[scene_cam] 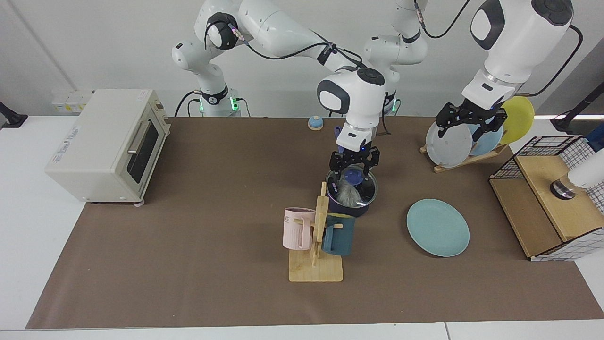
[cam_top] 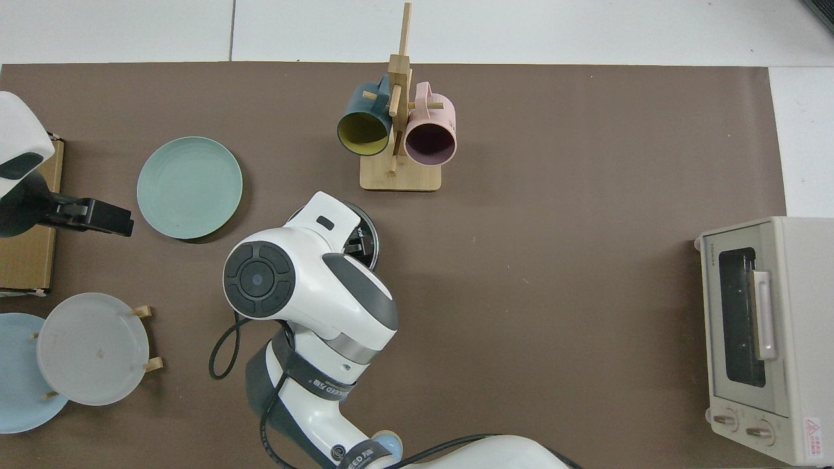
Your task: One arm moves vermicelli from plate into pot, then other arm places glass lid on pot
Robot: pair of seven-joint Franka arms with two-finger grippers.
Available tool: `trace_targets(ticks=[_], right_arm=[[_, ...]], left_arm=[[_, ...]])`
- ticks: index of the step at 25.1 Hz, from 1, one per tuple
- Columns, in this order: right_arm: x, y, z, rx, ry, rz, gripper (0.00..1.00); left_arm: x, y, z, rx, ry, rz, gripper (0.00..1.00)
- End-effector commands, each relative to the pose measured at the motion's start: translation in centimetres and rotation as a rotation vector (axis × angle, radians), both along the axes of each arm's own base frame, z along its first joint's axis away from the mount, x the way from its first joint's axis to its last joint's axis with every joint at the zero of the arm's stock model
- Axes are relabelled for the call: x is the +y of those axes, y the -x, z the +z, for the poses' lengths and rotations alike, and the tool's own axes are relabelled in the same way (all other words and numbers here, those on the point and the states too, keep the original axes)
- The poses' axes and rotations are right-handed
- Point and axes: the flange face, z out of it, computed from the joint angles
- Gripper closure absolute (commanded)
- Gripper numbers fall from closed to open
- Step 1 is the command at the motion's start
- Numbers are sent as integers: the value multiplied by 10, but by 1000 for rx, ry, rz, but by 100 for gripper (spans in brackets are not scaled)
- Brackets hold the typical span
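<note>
The dark navy pot [scene_cam: 351, 209] stands mid-table behind the mug rack, with the glass lid [scene_cam: 366, 190] resting on it. Through the glass I see the whitish vermicelli [scene_cam: 348, 193] inside. My right gripper [scene_cam: 354, 165] hovers open just above the lid's blue knob [scene_cam: 353, 177], its fingers apart on either side. The teal plate [scene_cam: 438, 227] lies bare to the pot's right. My left gripper [scene_cam: 468, 126] waits open, high by the plate rack. In the top view the right arm hides most of the pot; only the lid's edge [cam_top: 369, 236] shows, with the plate [cam_top: 189, 187] beside it.
A wooden rack [scene_cam: 317, 264] with a pink mug [scene_cam: 297, 229] and a dark teal mug [scene_cam: 338, 235] stands right in front of the pot. A toaster oven [scene_cam: 111, 144] sits at far left, a rack of plates [scene_cam: 453, 144] and a wire basket [scene_cam: 554, 198] at right.
</note>
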Motion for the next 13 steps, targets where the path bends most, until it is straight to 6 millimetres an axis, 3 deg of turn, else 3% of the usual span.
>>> trace_targets(ticks=[1,6,10,13], right_arm=[[-25,0,65,13,-50,-25,0],[-80,0,117,48,-48,-103,0],[-151,-3,149,54,-54,-178,0],[-207,-2,160,65,-49,-231,0]], left_arm=[[1,6,3,4,13,-11,0],[1,6,3,4,12,-11,0],[1,6,3,5,12,-11,0],[0,6,3,7,12,-13,0]])
